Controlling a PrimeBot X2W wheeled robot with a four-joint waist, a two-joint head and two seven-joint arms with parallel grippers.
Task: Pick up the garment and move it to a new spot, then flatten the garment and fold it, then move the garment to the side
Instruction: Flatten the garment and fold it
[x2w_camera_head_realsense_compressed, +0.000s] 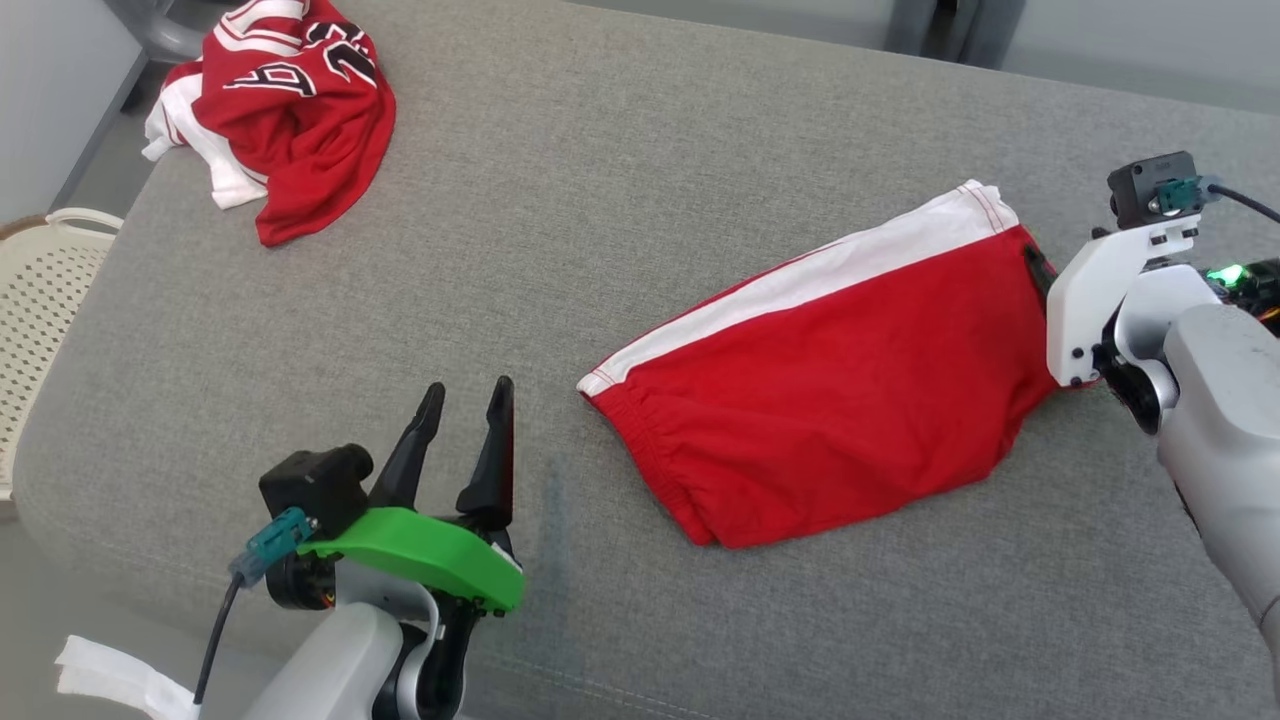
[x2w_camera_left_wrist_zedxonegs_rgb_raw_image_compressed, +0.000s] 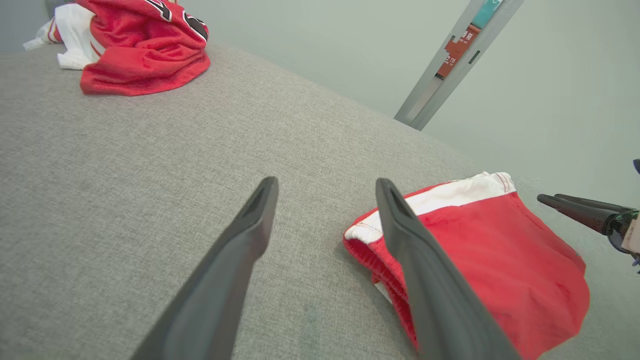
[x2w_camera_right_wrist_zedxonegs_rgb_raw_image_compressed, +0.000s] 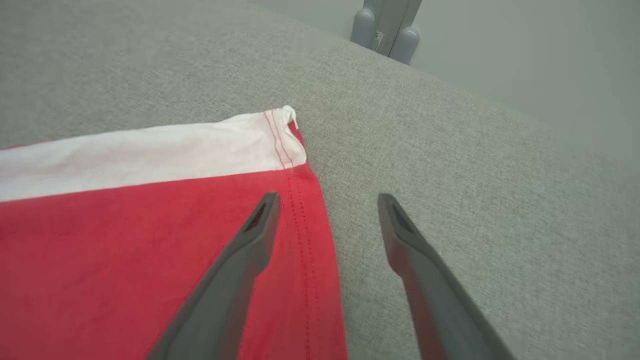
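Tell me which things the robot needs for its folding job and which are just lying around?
For the job: red-and-white shorts, left gripper, right gripper, both open.
Just lying about: crumpled red jersey, white plastic basket.

On the crumpled red jersey (x2w_camera_head_realsense_compressed: 300, 120), far left: big black numerals with white edging. Among the folds, a shape like an A. Next to it, probably a 2, then a further digit broken up by creases and not to be made out. From the left wrist view, just scraps of the same black figures at the top of the heap. On the grey post (x2w_camera_left_wrist_zedxonegs_rgb_raw_image_compressed: 430, 95), far off to the right: an orange sign (x2w_camera_left_wrist_zedxonegs_rgb_raw_image_compressed: 455, 50) with small white characters, too blurred to read.
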